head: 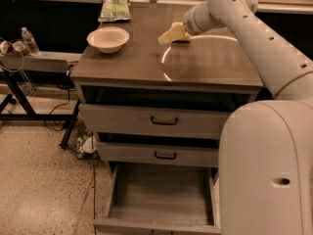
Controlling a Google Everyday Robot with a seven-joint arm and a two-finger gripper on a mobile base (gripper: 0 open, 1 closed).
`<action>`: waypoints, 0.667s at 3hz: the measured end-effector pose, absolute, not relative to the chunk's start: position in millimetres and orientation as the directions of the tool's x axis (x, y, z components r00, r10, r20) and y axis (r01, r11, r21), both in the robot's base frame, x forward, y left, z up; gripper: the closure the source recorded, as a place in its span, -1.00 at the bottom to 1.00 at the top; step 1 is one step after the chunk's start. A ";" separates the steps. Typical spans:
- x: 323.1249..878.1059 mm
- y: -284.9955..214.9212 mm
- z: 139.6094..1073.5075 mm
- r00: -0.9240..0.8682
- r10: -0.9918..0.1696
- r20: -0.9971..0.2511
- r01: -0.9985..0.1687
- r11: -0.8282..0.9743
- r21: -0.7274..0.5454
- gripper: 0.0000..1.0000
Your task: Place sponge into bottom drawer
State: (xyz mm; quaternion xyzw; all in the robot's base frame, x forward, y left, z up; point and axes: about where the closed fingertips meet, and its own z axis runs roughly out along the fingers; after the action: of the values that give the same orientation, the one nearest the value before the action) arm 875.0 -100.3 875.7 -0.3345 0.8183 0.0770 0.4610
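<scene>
White robot arm (pixel 254 38) reaching its yellowish-tipped hand (pixel 168 35) down to the grey wooden worktop (pixel 146 65) at upper centre of the frame.

The hand is hovering low over, or touching, the worktop right of the round white bowl (pixel 108 37); I cannot tell whether it is apart, together or clamped. The small pale-yellow foam sponge is blending with the hand's tip and cannot be told apart there. The wide grey bottom drawer (pixel 161 195) is standing pulled out at lower centre, showing its plain floor, beneath two drawers with black handles (pixel 164 121).
</scene>
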 end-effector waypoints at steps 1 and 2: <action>900.9 -119.1 848.6 -0.414 -0.389 -0.823 -0.543 0.831 -0.120 -0.59; 910.4 -124.0 837.5 -0.432 -0.352 -0.830 -0.517 0.851 -0.092 -0.12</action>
State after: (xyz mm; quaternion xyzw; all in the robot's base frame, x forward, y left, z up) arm 910.4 -124.0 837.5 -0.2584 0.8415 0.0884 0.4661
